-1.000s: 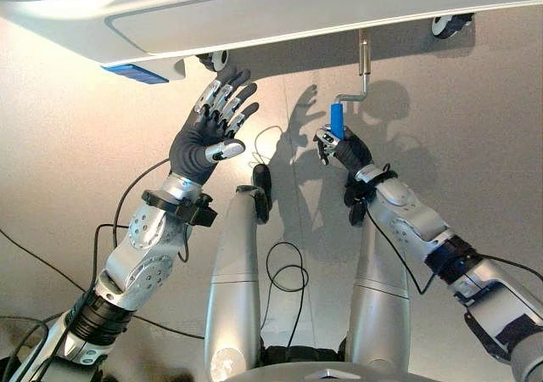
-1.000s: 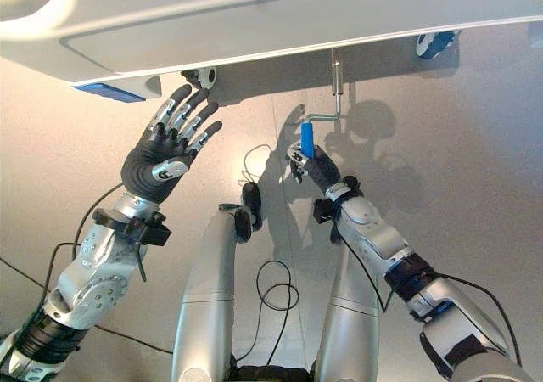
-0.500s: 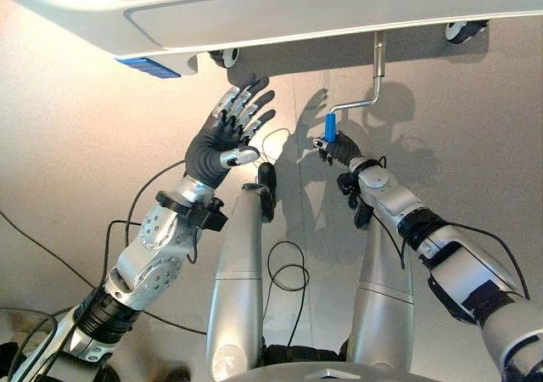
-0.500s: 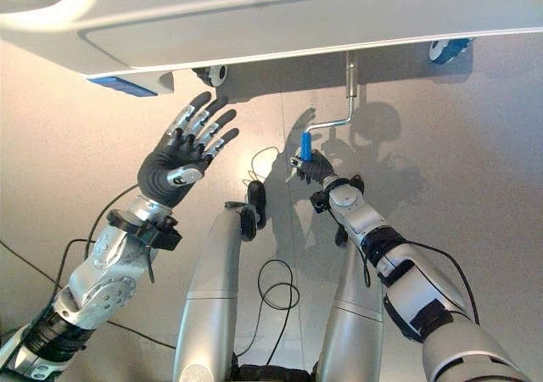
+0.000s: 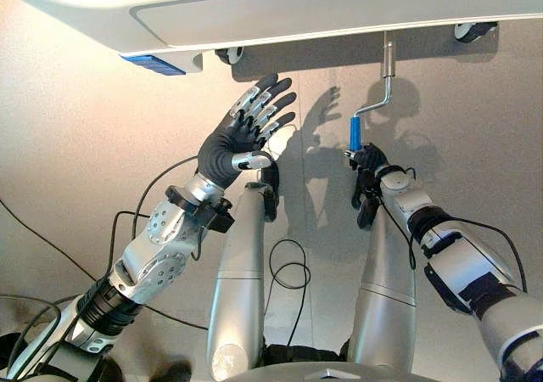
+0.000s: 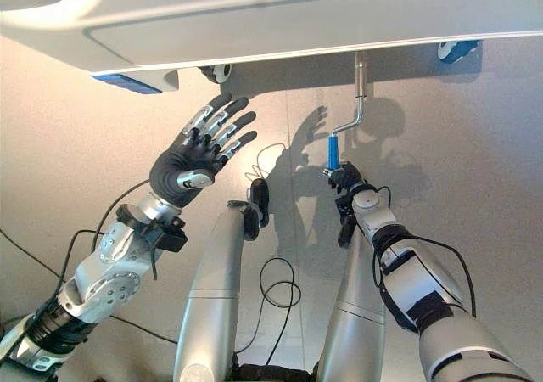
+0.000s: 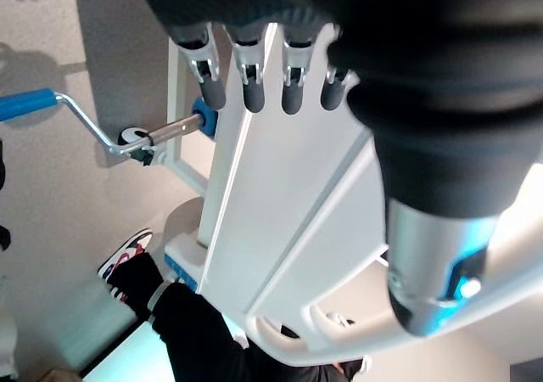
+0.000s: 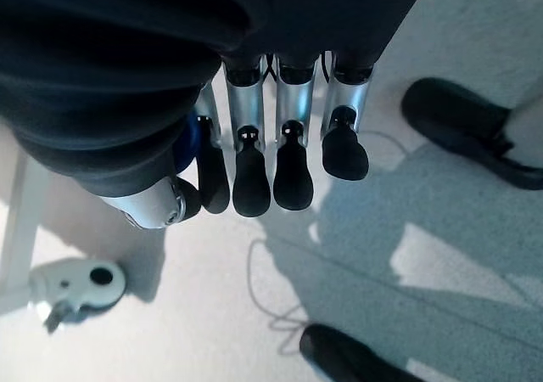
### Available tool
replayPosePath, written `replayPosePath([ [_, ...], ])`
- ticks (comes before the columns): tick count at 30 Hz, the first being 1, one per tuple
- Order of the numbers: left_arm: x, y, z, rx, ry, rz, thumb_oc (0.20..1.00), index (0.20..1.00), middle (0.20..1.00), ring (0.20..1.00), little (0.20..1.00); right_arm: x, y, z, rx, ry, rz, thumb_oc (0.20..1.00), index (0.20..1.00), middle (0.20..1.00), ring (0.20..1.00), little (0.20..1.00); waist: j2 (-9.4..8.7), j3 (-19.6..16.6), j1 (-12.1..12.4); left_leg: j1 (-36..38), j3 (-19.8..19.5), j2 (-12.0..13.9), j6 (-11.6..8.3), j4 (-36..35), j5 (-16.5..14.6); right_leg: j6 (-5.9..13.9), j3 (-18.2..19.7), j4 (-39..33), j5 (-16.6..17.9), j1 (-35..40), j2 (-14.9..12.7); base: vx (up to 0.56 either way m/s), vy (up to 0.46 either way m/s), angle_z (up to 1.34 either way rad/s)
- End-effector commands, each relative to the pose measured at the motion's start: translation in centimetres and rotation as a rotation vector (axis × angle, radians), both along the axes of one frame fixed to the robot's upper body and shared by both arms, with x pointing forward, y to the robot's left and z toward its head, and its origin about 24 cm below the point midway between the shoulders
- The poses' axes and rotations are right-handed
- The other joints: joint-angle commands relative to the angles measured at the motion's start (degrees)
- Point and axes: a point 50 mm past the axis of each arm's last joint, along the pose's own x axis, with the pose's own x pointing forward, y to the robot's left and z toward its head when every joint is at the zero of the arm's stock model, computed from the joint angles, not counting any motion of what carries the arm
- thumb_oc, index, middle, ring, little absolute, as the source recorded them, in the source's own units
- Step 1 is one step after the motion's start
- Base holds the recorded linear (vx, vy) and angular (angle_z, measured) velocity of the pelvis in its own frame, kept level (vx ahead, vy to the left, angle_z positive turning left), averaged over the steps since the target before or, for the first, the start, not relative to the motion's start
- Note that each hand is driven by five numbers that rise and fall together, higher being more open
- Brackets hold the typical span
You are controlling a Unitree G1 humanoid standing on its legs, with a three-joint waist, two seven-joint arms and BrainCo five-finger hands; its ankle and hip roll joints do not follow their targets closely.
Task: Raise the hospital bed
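The hospital bed's white foot end (image 5: 297,13) spans the top of the eye views. Down from under it hangs a metal crank (image 5: 388,64), bent to a blue grip (image 5: 355,132). My right hand (image 5: 370,160) is shut on the lower end of that grip; in the right wrist view its fingers (image 8: 252,178) curl with the blue grip (image 8: 202,136) behind them. My left hand (image 5: 242,137) is open with fingers spread, raised just under the bed's edge, left of the crank and apart from it. The left wrist view shows the crank (image 7: 170,130) and its blue grip (image 7: 25,106).
Two casters (image 5: 229,55) (image 5: 471,32) sit under the bed's edge, and a blue panel (image 5: 153,64) marks its left corner. In the left wrist view a person's dark-trousered leg and shoe (image 7: 127,263) stand by the bed frame (image 7: 280,204).
My right hand has swung the blue grip round the crank's shaft, out to the left and then back nearer it. The camera has shifted. My left hand stays raised and open.
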Motion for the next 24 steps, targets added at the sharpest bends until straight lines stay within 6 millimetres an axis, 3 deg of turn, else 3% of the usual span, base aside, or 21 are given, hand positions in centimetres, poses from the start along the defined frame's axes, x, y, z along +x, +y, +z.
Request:
replayPosePath([
  [1,-1.4,-1.0,1.6,-0.112,-0.088,-0.097,1.000,1.000,1.000,1.000,1.000,-0.3,-3.9,1.5,-0.011,-0.057,-0.106,0.200,0.200,0.200,0.200,0.200,4.40,-1.8,-0.9,-2.7,-1.1,-2.7,-5.43,-10.1,14.6,1.40,-0.8,-1.6,5.3,1.0,0.7,0.00,0.000,0.00],
  [7,-1.3,-0.9,1.4,-0.114,-0.083,-0.098,1.000,1.000,1.000,1.000,1.000,-0.9,-7.8,3.3,0.007,-0.114,-0.228,0.200,0.200,0.200,0.200,0.200,4.51,-1.8,-1.3,-2.3,-1.0,-2.5,-5.52,-10.4,14.5,1.46,-0.5,-1.1,4.8,1.0,0.8,0.00,0.000,0.00],
  [11,-1.2,-0.6,1.3,-0.113,-0.085,-0.081,1.000,1.000,1.000,1.000,1.000,-1.3,-9.1,4.1,0.029,-0.163,-0.262,0.200,0.200,0.200,0.200,0.200,4.38,-1.8,-1.8,-2.2,-1.0,-2.5,-5.41,-10.6,14.5,1.37,-0.4,-0.6,4.4,0.6,1.0,0.00,0.000,0.00],
  [22,-1.3,0.6,0.9,-0.127,-0.069,-0.020,1.000,1.000,1.000,1.000,1.000,-2.1,-9.4,4.9,0.089,-0.262,-0.228,0.200,0.200,0.200,0.200,0.200,3.63,-1.8,-3.1,-1.9,-1.1,-2.2,-5.42,-11.1,14.7,1.38,-0.2,-0.4,4.4,0.3,1.2,0.00,0.000,0.00],
  [23,-1.2,0.7,0.8,-0.126,-0.064,-0.010,1.000,1.000,1.000,1.000,1.000,-2.2,-9.4,4.6,0.112,-0.253,-0.231,0.558,0.558,0.558,0.558,0.558,3.56,-1.8,-3.1,-1.8,-1.2,-2.2,-5.39,-11.2,14.8,1.34,-0.2,-0.4,4.4,0.3,1.3,0.00,0.000,0.00],
  [24,-1.2,0.7,0.8,-0.126,-0.064,-0.010,1.000,1.000,1.000,1.000,1.000,-2.2,-9.4,4.6,0.112,-0.253,-0.230,1.000,1.000,1.000,1.000,1.000,3.55,-1.8,-3.1,-1.8,-1.2,-2.2,-5.39,-11.2,14.8,1.34,-0.2,-0.4,4.4,0.4,1.3,0.00,0.000,0.00],
])
